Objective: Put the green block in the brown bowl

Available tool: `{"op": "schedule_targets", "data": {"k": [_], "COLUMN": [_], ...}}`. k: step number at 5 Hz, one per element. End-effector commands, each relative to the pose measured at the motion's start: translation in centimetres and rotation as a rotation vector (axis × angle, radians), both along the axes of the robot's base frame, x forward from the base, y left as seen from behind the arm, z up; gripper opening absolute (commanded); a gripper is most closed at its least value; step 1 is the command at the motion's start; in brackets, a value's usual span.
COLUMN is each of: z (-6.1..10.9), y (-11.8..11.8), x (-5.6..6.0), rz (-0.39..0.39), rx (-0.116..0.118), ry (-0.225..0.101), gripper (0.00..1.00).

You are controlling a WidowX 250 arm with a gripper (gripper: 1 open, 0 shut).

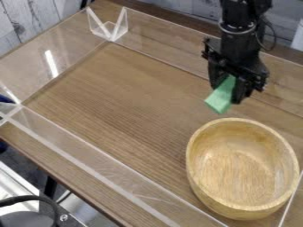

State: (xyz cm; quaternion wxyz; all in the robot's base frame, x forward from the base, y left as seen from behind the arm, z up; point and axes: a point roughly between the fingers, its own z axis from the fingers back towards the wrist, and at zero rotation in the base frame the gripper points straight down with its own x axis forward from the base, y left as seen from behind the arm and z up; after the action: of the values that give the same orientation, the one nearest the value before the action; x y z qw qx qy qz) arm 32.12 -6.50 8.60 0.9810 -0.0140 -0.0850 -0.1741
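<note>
The green block (pixel 221 97) is a small bright green bar, gripped at its upper end and hanging tilted just above the wooden table. My black gripper (pixel 235 85) points straight down and is shut on it. The brown bowl (pixel 203 142), a wide light wooden bowl with a thick rim, sits at the front right, below the gripper in the picture. The block hangs a short way beyond the bowl's far rim, not over it. Nothing lies inside the bowl.
Clear acrylic walls (pixel 71 133) fence the wooden table (pixel 119 97) along the left and front. A clear plastic V-shaped stand (pixel 109 25) sits at the far left corner. The arm's dark body (pixel 243 18) rises at the back right.
</note>
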Motion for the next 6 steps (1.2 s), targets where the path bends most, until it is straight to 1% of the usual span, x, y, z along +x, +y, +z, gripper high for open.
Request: {"op": "schedule_targets", "data": {"k": [1, 2, 3, 4, 5, 6], "z": [2.0, 1.9, 1.3, -0.1, -1.6, -2.9], "y": [-1.5, -2.6, -3.9, -4.9, -5.6, -5.9], "x": [-1.3, -3.0, -4.9, -6.5, -7.4, -7.7], "rz": [-0.016, -0.027, -0.038, -0.064, -0.077, -0.088], "rx": [-0.021, -0.025, -0.033, -0.037, -0.043, -0.047], "ry": [-0.056, -0.043, -0.017, 0.01, 0.032, 0.052], "gripper": [0.0, 0.0, 0.0, 0.0, 0.0, 0.0]}}
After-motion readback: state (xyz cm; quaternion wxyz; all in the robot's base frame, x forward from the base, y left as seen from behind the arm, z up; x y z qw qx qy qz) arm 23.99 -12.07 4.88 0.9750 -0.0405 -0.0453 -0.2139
